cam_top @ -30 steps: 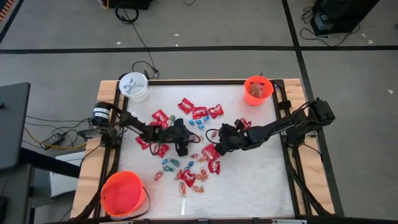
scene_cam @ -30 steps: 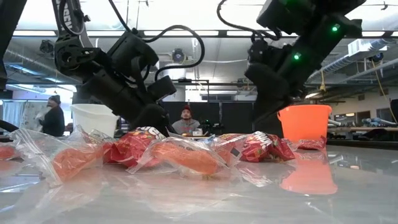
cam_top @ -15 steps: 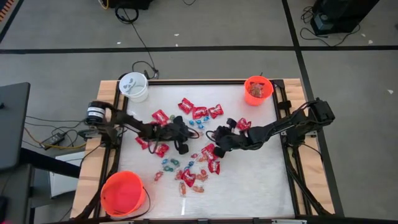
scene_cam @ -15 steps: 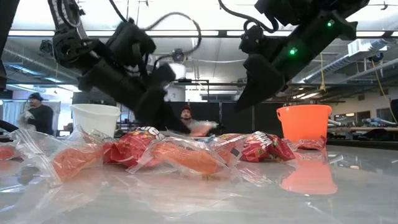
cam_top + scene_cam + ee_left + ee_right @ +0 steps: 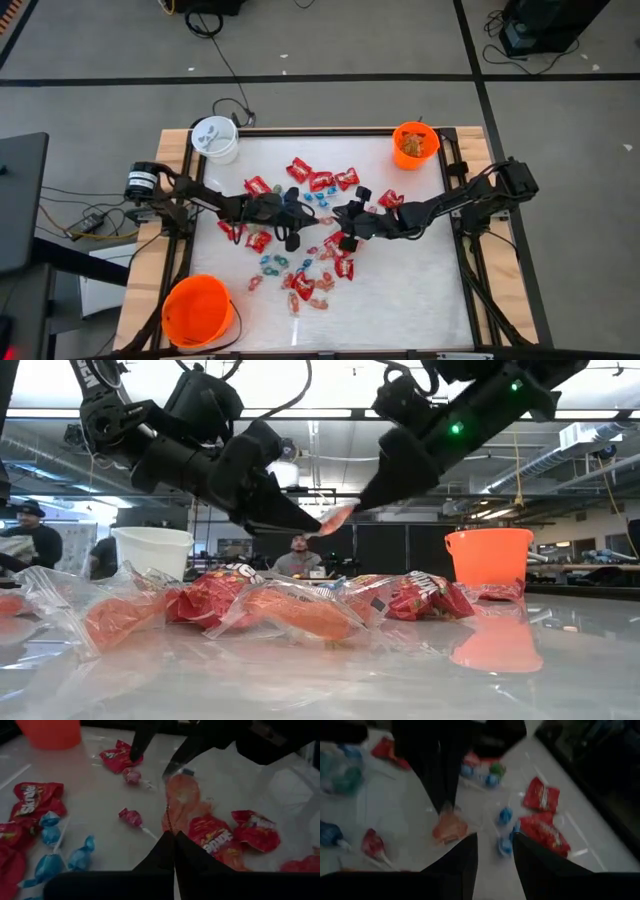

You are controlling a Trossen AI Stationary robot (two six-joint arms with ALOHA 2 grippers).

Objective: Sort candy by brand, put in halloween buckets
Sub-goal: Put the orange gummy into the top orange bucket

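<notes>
My left gripper point(image 5: 312, 526) is shut on a clear-wrapped orange candy point(image 5: 338, 518) held above the table's middle. My right gripper point(image 5: 494, 851) stands open just beyond that candy point(image 5: 449, 827), its fingers on neither side of it; whether a fingertip touches it I cannot tell. More candy lies below: red packets point(image 5: 322, 181), blue pieces point(image 5: 272, 265) and lollipops point(image 5: 131, 816). The halloween buckets stand at the table's corners: a white one point(image 5: 215, 139) far left, a small orange one point(image 5: 414, 144) far right, a larger orange one point(image 5: 198, 311) near left. My left gripper pinches the near edge of the candy's clear wrapper point(image 5: 170, 822) between its two shut fingertips. The fingers come from the table's left, slanting a little downward. The candy sticks out ahead of them, lifted clear of the table.
The loose candy is heaped around the table's middle point(image 5: 300, 255), right under both grippers. Clear bags with orange sweets point(image 5: 300, 610) lie close to the low camera. A wooden frame point(image 5: 170, 230) borders the table. People are in the room behind.
My left gripper has shut on the orange candy and risen, tipping from steeply downward toward level; the candy now hangs clear of the heap. My right gripper has rolled, risen a little and come toward the left gripper, staying open.
</notes>
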